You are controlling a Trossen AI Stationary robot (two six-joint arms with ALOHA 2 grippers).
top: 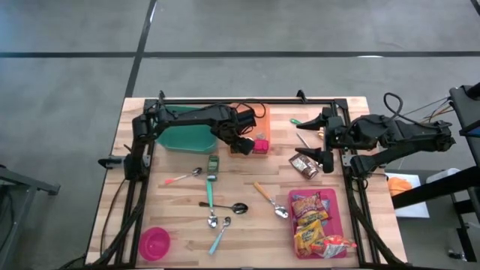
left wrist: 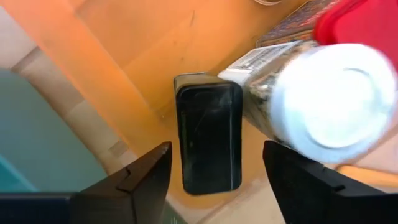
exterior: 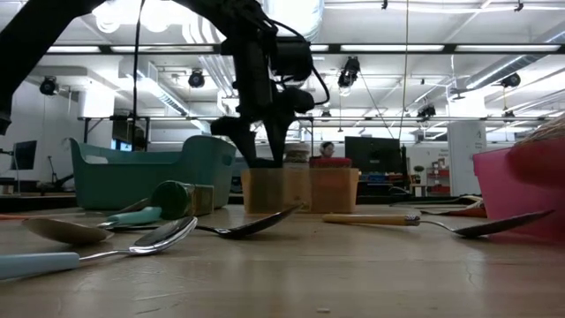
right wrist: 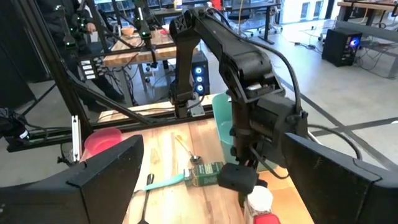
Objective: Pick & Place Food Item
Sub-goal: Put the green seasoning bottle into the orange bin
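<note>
Where concrete floor rings the wooden desk (top: 187, 217), five spoons (top: 271, 201) lie mid-desk. The left gripper (top: 241, 144), spread, hangs over the orange bin (top: 241, 151) by the far edge. The right gripper (top: 324, 139) waits spread near the right edge.

txt: none legible | labels: blurred, unreadable | signs: none

Tabletop (top: 187, 236): pale wood, plank-grained. Bin (top: 180, 135): teal. Box (top: 244, 142): translucent orange. Tray (top: 337, 206) and bowl (top: 155, 242): pink (snack packets (top: 311, 221) on the tray in red, yellow and orange). Spoons (top: 212, 202): silver bowls, handles teal, light blue, pink or tan; one all black. Arms (top: 195, 120): black. Bottle cap (left wrist: 339, 102): white. Packet (left wrist: 208, 140): glossy black.
</note>
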